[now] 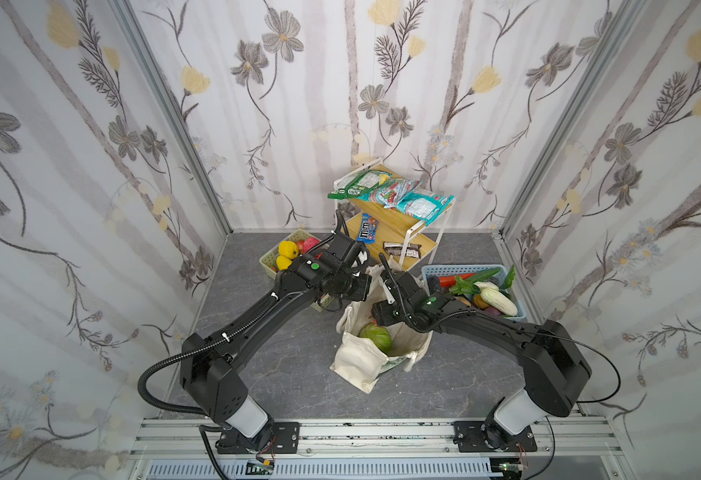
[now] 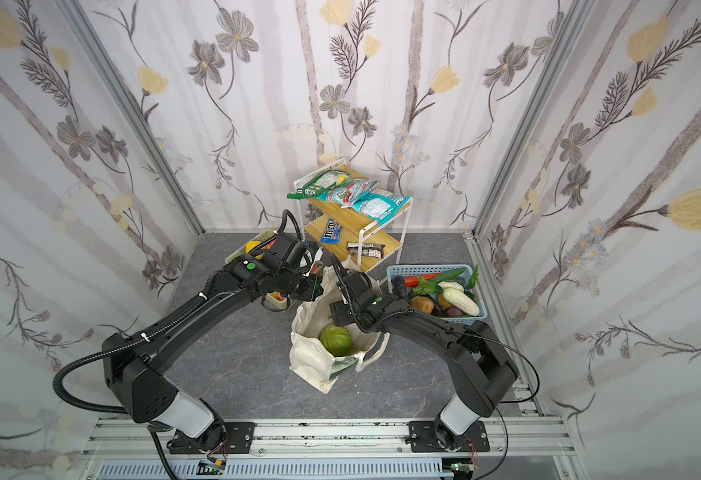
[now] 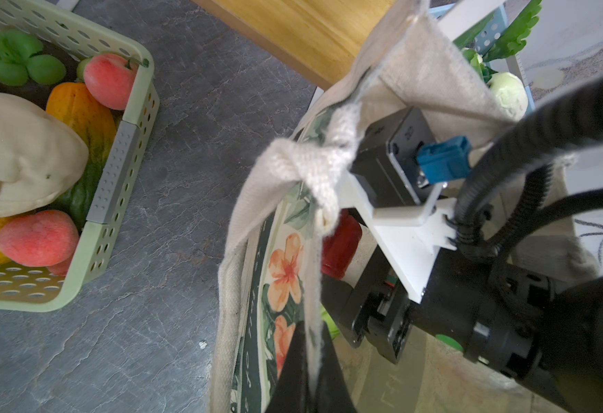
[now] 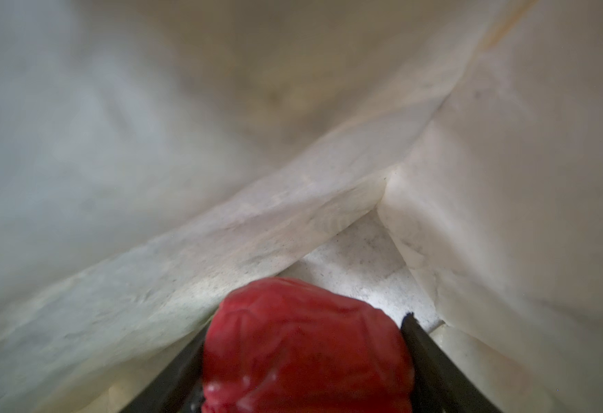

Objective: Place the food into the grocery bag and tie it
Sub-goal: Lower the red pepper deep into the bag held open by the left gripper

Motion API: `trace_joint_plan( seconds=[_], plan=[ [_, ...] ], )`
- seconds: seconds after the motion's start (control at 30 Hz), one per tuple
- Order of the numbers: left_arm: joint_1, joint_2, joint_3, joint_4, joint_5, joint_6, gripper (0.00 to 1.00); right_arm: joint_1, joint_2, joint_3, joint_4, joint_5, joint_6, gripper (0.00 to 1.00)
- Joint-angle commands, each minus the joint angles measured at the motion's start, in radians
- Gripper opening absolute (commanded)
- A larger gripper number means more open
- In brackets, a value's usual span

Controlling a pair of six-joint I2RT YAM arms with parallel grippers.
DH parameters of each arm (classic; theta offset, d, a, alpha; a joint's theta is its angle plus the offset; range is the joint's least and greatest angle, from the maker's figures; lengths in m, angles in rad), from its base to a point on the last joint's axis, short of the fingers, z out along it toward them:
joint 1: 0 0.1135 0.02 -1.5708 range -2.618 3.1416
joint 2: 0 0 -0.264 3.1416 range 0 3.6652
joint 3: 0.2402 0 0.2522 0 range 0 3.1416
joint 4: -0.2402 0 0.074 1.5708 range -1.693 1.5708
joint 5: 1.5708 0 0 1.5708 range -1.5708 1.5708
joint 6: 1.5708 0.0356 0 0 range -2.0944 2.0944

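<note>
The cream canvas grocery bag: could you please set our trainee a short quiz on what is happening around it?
1. True or false: the round green toy cabbage lies inside the cream canvas grocery bag.
2. What does the right end effector hold? A) red plastic toy pepper B) yellow corn C) nothing
3. Fill in: the left end effector is shut on the bag's ____.
Key: 1 true; 2 A; 3 rim.

Soft even light in both top views, edges bowed, faint shadow beside the grocery bag (image 1: pixel 361 363), dim blur inside it, red pepper (image 4: pixel 307 348) out of focus.
</note>
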Motion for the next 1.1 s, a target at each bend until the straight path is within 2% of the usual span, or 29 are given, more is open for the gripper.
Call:
trace_joint_plan(
  seconds=[0.0, 0.27, 0.7, 1.07],
  plan=[
    [0.0, -0.012, -0.005, 0.006, -0.006, 0.007, 0.0, 0.0, 0.025, -0.004, -0.012, -0.021, 0.003, 0.74],
    [0.0, -0.018, -0.006, 0.009, -0.004, 0.004, 0.0, -0.01, 0.064, -0.012, 0.0, 0.014, 0.033, 0.75],
    [0.0, -0.018, -0.007, 0.009, -0.004, 0.004, 0.0, -0.02, 0.135, -0.055, 0.054, 0.008, 0.069, 0.75],
    [0.0, -0.014, -0.005, 0.008, -0.006, 0.004, 0.0, -0.027, 0.16, -0.076, 0.086, -0.001, 0.083, 0.8]
  ],
)
